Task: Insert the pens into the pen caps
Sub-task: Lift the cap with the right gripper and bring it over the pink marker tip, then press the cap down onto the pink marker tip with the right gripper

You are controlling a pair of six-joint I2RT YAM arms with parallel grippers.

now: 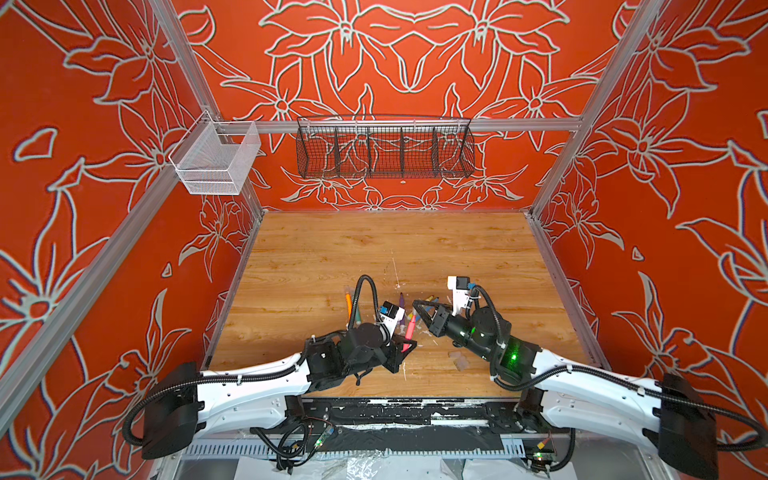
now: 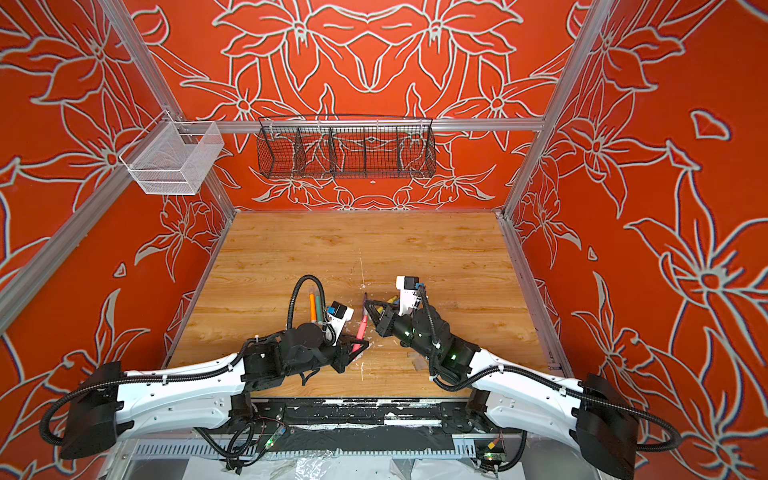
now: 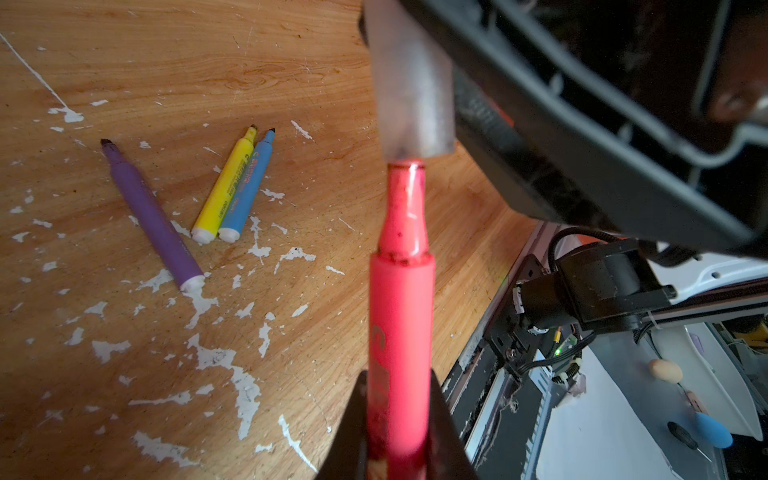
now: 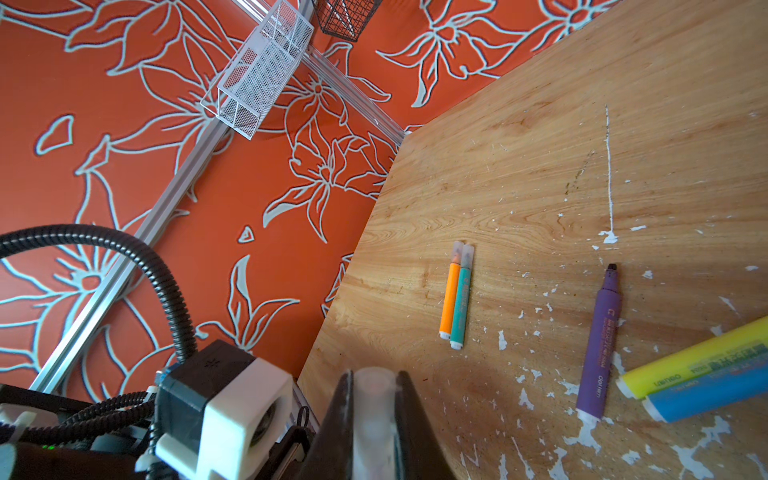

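We see a paint-flecked wooden desk [image 1: 332, 249]. A black wire basket [image 1: 384, 151] hangs on the far rail [image 1: 519, 124], a white mesh basket [image 1: 216, 162] far left.

- We see orange-red walls [image 1: 415, 62] on three sides, printed with pale outlined flowers;
- silver aluminium rails [image 1: 519, 124] frame them;
- a black wire basket [image 1: 384, 149] with dividers hangs on the back rail; a white mesh basket [image 1: 216, 162] hangs at the left corner;
- the wood-grain worktop [image 1: 332, 249] carries white paint flecks [image 3: 210, 356] towards its front edge.
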